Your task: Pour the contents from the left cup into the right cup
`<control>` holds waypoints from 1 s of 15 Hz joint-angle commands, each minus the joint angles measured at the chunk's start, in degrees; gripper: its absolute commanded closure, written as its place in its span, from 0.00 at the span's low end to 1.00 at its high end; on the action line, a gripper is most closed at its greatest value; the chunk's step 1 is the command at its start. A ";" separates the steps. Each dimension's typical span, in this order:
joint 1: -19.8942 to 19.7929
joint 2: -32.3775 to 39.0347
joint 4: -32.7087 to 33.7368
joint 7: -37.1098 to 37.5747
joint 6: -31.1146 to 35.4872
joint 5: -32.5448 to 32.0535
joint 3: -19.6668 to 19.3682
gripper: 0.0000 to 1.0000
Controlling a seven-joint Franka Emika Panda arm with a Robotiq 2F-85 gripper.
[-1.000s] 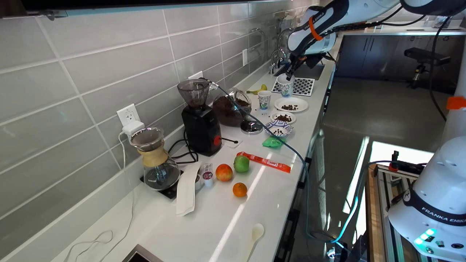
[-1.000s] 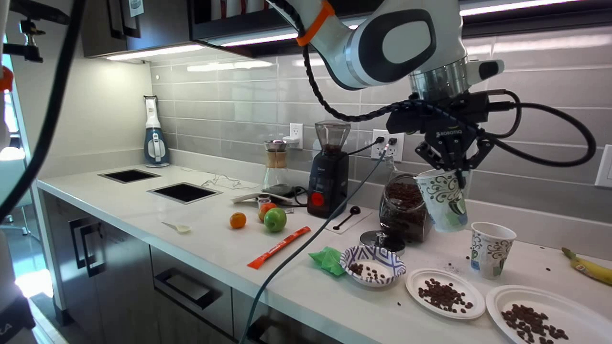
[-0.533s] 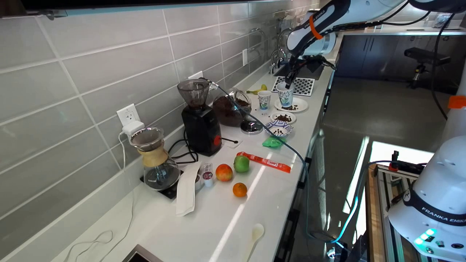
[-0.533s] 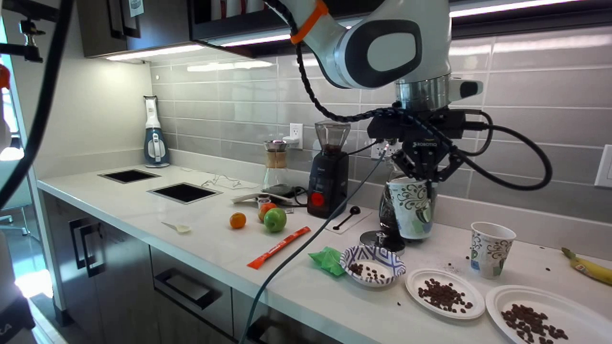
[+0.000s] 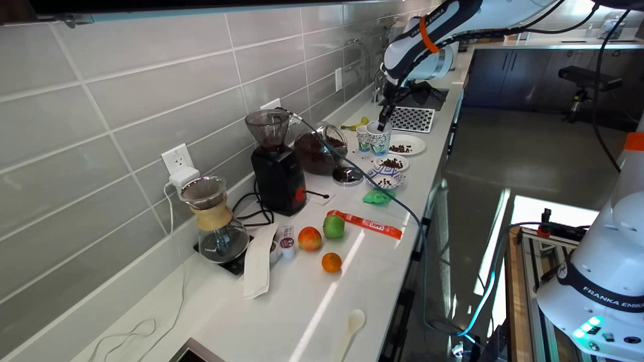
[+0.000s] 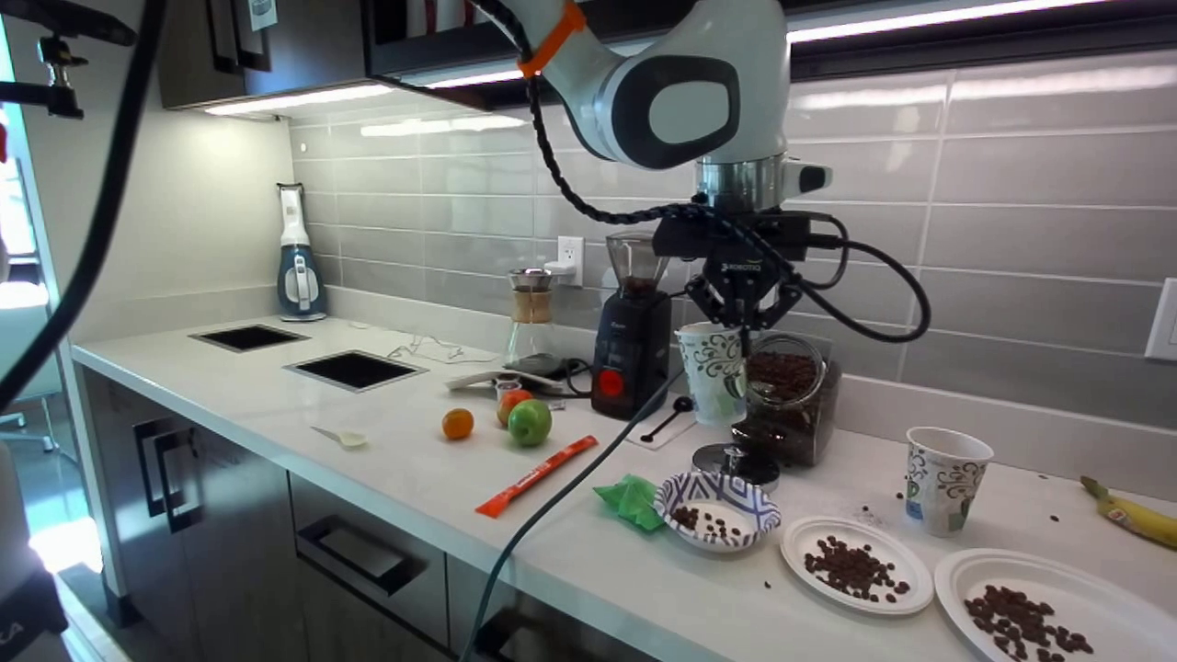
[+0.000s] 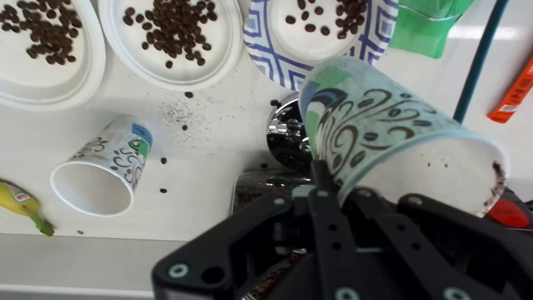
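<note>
At the far left of a white counter, in an exterior view, a tall blue-and-white appliance stands near the wall. Next come a pale, long-handled spoon, a small round orange fruit, a red-and-yellow apple and a shiny green apple, with a glass coffee carafe with a wooden collar behind them. A narrow red packet lies slantwise in front of a black coffee grinder with a clear hopper; a crinkled green packet is just left of a white bowl with a blue geometric pattern, which has dark beans in it. Held above the counter, a white paper cup with swirling brown and green print leans slightly; the black Robotiq gripper is grasping it at the rim, and in the wrist view dark crumbs cling inside its lip. Farther right come a squat clear glass jar with dark brown contents, a small round white plate with beans, a second printed paper cup standing upright on the counter, well apart from the first, a larger white plate with beans, and a yellow banana. Stray beans lie on the counter around the standing cup.
</note>
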 commanded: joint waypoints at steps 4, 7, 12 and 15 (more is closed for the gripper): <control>2.84 0.68 1.07 -0.70 1.29 1.54 -0.12 0.99; 2.13 3.51 4.22 -0.09 3.03 3.94 -0.27 0.99; -0.66 9.83 8.86 1.09 7.30 6.74 0.11 0.99; -3.17 14.14 12.05 2.77 8.80 6.69 0.53 0.99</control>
